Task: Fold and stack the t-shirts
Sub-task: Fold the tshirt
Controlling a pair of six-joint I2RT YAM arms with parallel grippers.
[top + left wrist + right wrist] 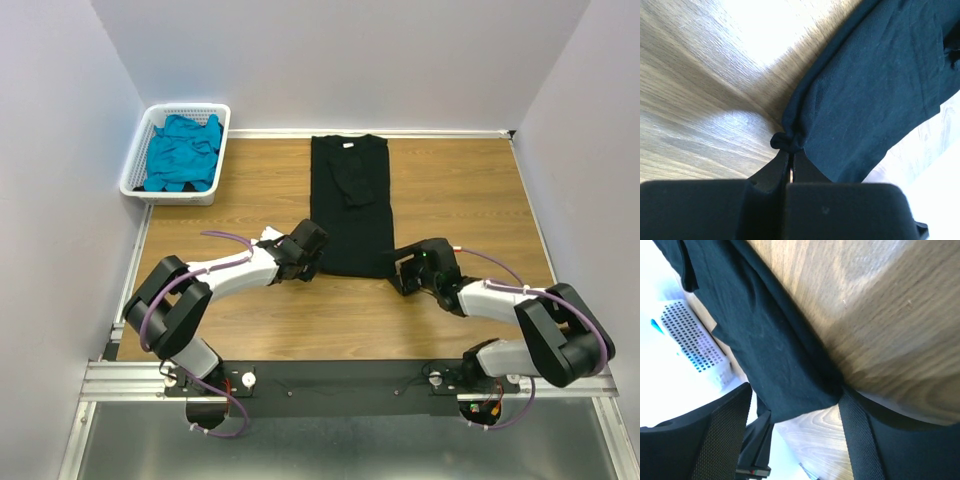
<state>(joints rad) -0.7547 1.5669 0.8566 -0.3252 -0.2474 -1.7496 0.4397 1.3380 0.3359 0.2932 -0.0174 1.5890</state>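
The black t-shirt [350,205] lies folded into a long strip down the middle of the table, neck at the far end. My left gripper [316,264] is shut on its near left corner; in the left wrist view the fingertips [790,152] pinch a small bunch of the black cloth [875,90]. My right gripper [398,270] is at the near right corner. It stands open there [795,412], with the hem corner of the shirt [775,355] lying between its wide-apart fingers. A teal-blue t-shirt [182,152] sits crumpled in the basket.
A white slotted basket [134,168] stands at the far left corner of the table against the wall, and shows too in the right wrist view [690,335]. Grey walls close in the table on the left, back and right.
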